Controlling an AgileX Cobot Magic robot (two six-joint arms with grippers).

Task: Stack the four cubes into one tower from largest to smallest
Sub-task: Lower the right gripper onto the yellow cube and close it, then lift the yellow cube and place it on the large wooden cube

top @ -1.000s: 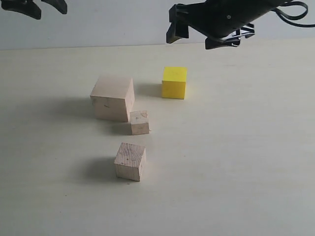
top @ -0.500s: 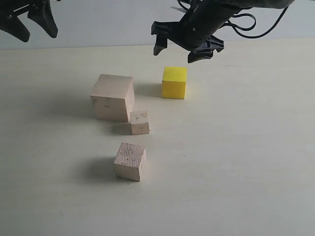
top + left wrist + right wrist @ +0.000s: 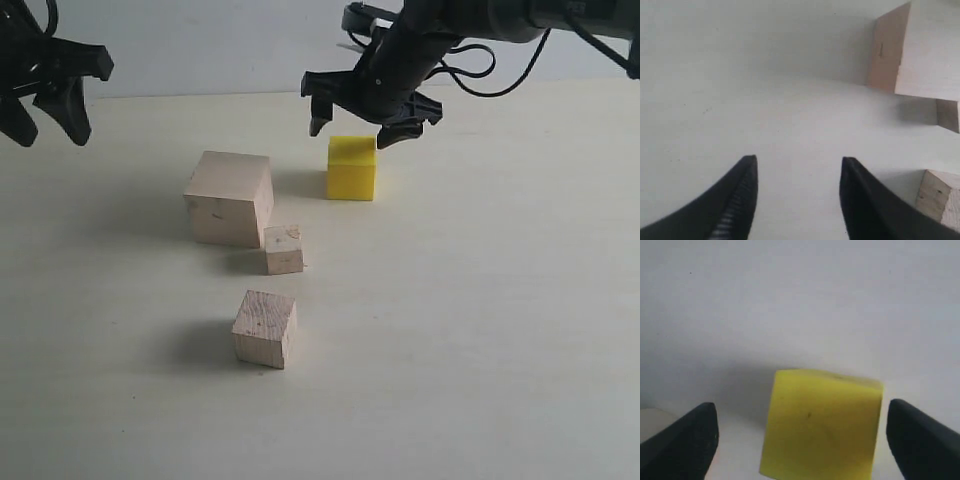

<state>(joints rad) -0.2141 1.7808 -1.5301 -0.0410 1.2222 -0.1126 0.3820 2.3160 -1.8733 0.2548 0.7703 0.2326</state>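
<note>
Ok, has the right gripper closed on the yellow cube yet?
No, the right gripper is wide open, with bare table showing either side of the yellow cube.

large cube [image 3: 230, 198], medium cube [image 3: 265, 328], small cube [image 3: 284, 249]: bare wood, matt, faint grain | yellow cube [image 3: 352, 168]: smooth, matt | table [image 3: 480, 300]: smooth, matt

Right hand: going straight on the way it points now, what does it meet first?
Most likely the yellow cube. The right hand has it centred between its open fingers, with nothing in between. How far apart they are is unclear.
</note>
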